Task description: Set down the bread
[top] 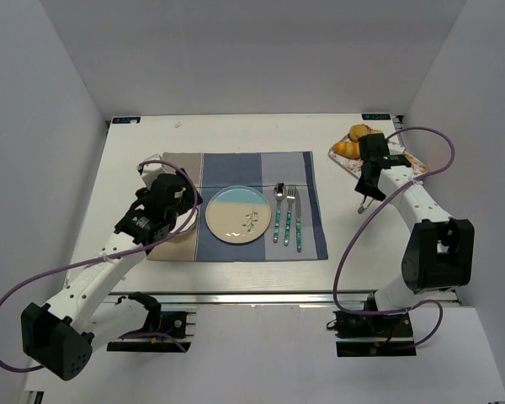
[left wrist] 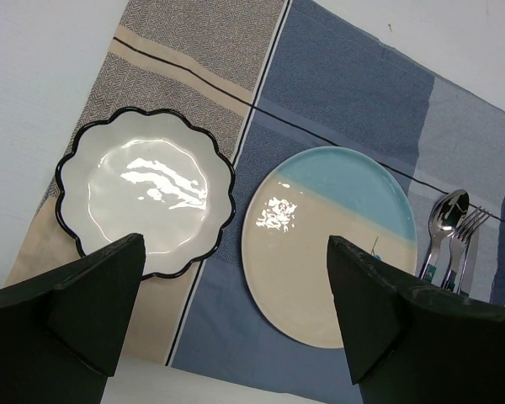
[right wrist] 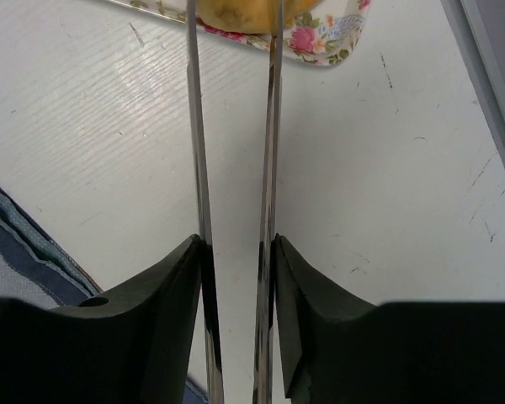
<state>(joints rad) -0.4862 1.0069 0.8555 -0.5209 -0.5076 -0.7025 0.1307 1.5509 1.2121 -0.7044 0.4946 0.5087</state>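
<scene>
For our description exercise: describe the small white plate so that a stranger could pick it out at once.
Find the striped placemat in the table's middle. On its left end, beside the blue-and-cream plate, lies the white plate. Only it has a wavy black rim.

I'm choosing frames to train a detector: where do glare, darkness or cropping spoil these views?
Left wrist: glare patches on the scalloped plate and the blue plate; the fingers are dark, without detail. Right wrist: the tongs gleam like mirrors, and the bread is cut off by the top edge. Top external: even light, soft shadows, no strong glare.
</scene>
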